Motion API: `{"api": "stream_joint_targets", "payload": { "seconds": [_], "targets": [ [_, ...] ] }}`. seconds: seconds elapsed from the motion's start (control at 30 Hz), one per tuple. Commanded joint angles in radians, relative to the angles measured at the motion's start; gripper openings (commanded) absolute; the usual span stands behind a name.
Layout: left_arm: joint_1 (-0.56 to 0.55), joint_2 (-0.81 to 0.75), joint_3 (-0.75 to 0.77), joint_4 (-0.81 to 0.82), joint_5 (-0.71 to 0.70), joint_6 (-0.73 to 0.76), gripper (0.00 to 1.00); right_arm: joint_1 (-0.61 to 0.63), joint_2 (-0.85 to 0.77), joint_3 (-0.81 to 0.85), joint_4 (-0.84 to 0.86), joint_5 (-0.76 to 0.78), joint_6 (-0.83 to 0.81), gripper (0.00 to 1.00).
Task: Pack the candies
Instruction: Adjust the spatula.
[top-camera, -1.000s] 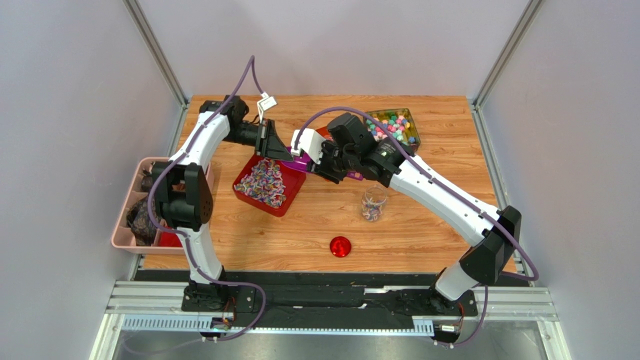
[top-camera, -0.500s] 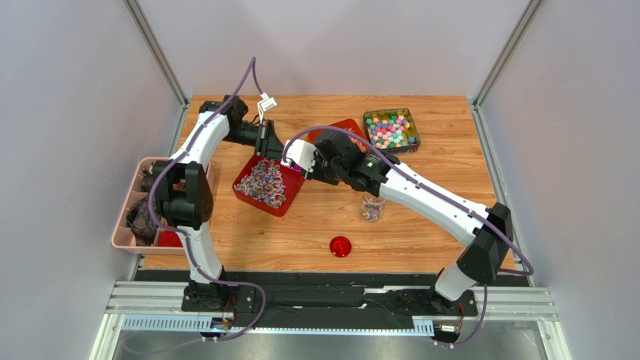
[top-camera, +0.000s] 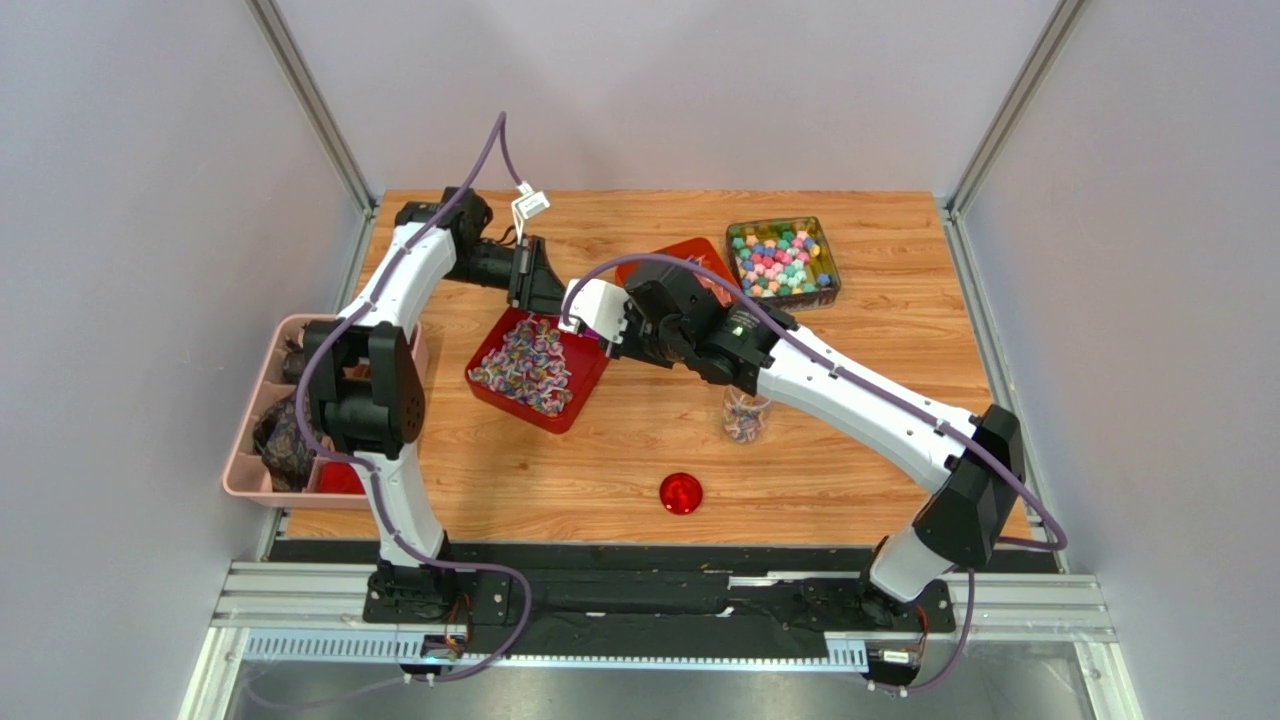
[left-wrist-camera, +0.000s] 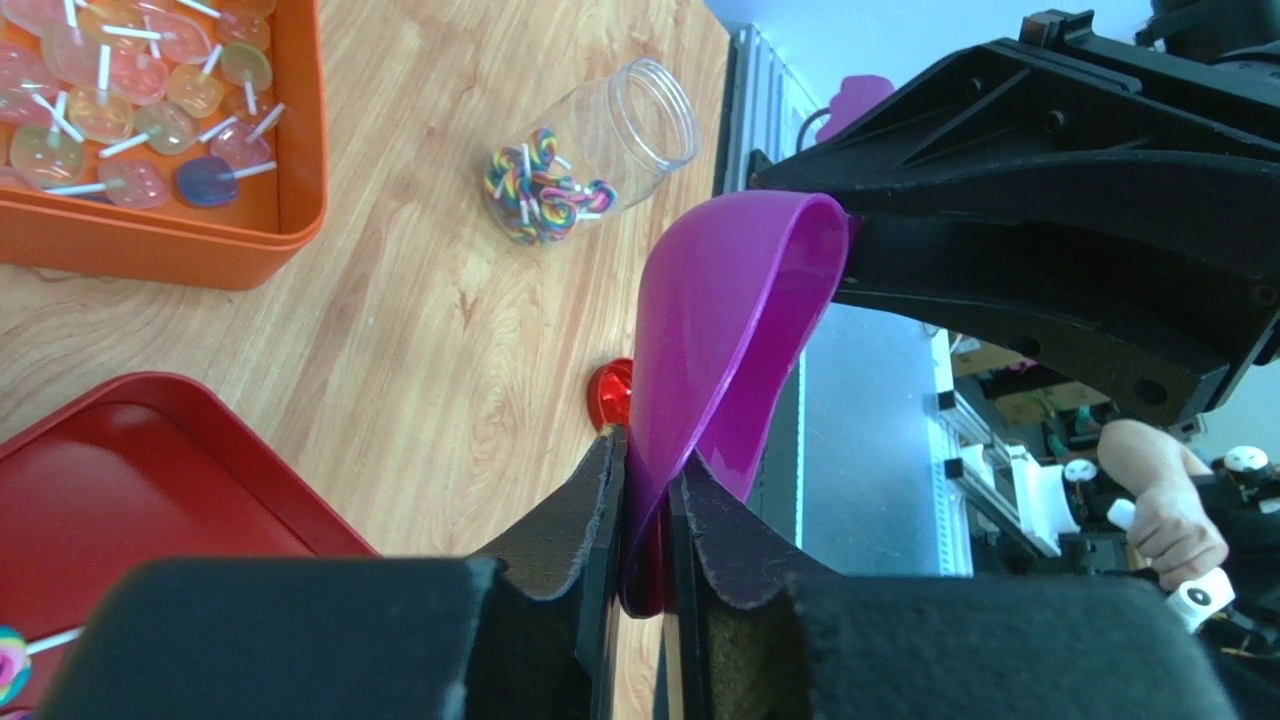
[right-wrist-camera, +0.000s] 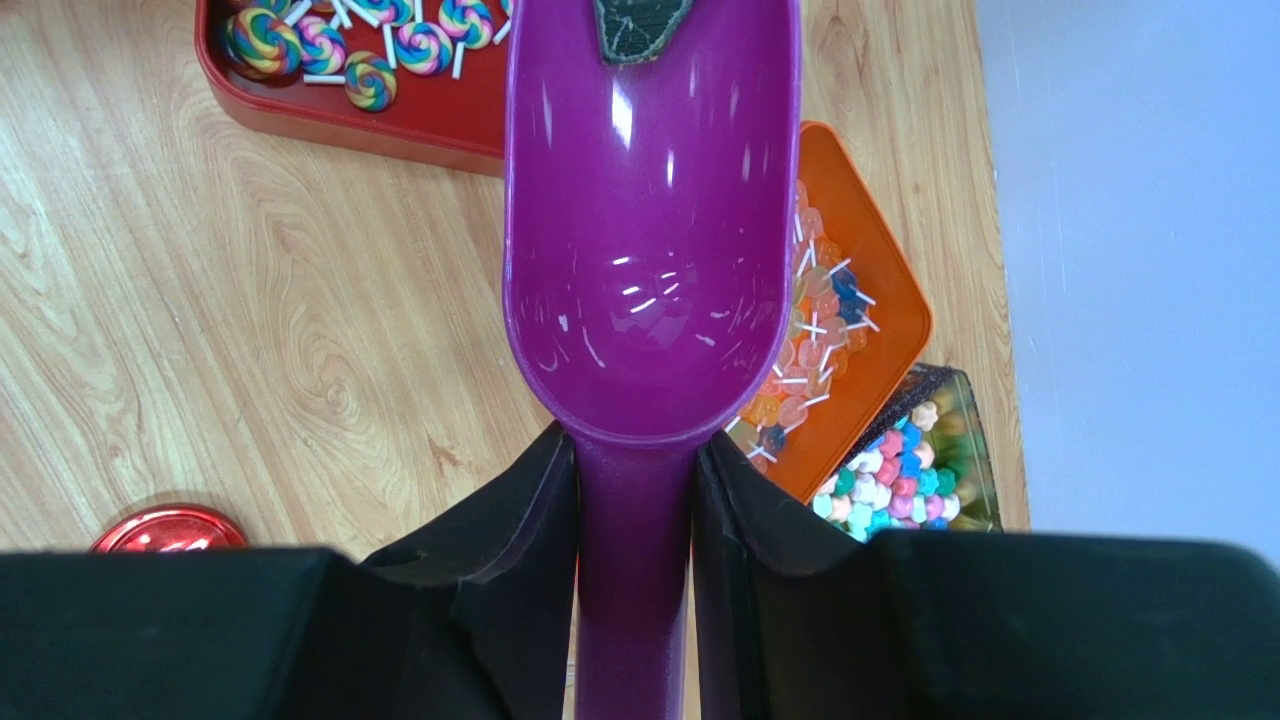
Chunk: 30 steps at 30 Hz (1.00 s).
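1. Right claw (right-wrist-camera: 631, 450) pinches the handle of a purple scoop (right-wrist-camera: 654, 225), with one finger pressed against each side of the stem.
2. Left claw (left-wrist-camera: 646, 450) is nipped onto the scoop's front rim. One pad sits inside the bowl and the other outside, both close against the thin wall.
3. Between the two claws the scoop hangs off the counter (top-camera: 601, 465), by the far right corner of the red tray (top-camera: 511, 402).
4. Candies (top-camera: 529, 365) lie heaped in that red tray in mixed colours. The right wrist view shows swirled ones on white sticks at its edge.
5. A few more sweets sit at the bottom of a clear jar (top-camera: 744, 408), which stands open on the counter to the right of the red tray, partly under the right arm.
6. A red lid (top-camera: 681, 491) lies flat on the counter nearer the arm bases, apart from the jar.
7. An orange tray (right-wrist-camera: 887, 308) of pale lollipops sits at the far side, and just beside it is a clear box (top-camera: 781, 258) of pastel sweets.
8. A pink bin (top-camera: 236, 443) at the counter's left edge holds dark wrapped things.
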Motion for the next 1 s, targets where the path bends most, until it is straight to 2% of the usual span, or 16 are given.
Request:
{"api": "stream_joint_targets", "payload": {
  "seconds": [0.0, 0.1, 0.23, 0.27, 0.43, 0.53, 0.6, 0.67, 0.73, 0.97],
  "targets": [
    [0.065, -0.035, 0.047, 0.105, -0.005, -0.096, 0.31, 0.007, -0.018, -0.018, 0.05, 0.011, -0.015, 0.0],
    [0.117, -0.036, 0.054, 0.154, -0.1, -0.142, 0.44, 0.006, -0.033, -0.029, 0.039, 0.015, -0.025, 0.0],
    [0.147, -0.026, 0.067, 0.168, -0.203, -0.138, 0.52, 0.004, -0.044, -0.04, 0.025, 0.021, -0.039, 0.0],
    [0.145, -0.029, 0.061, 0.176, -0.259, -0.138, 0.56, 0.001, -0.047, -0.04, 0.024, 0.023, -0.039, 0.0],
    [0.145, -0.059, -0.019, 0.323, -0.509, -0.19, 0.63, -0.01, -0.053, -0.045, 0.013, 0.024, -0.048, 0.0],
    [0.147, -0.082, -0.07, 0.405, -0.714, -0.204, 0.7, -0.014, -0.055, -0.045, 0.01, 0.024, -0.05, 0.0],
    [0.145, -0.087, -0.087, 0.451, -0.769, -0.205, 0.75, -0.016, -0.055, -0.041, 0.007, 0.023, -0.05, 0.0],
    [0.145, -0.082, -0.103, 0.479, -0.848, -0.21, 0.75, -0.016, -0.055, -0.037, 0.005, 0.023, -0.05, 0.0],
    [0.147, -0.076, -0.114, 0.511, -0.91, -0.21, 0.69, -0.016, -0.052, -0.035, 0.001, 0.024, -0.051, 0.0],
    [0.131, -0.023, -0.123, 0.522, -1.011, -0.159, 0.66, -0.014, -0.048, -0.032, -0.007, 0.035, -0.056, 0.0]
  ]
}}
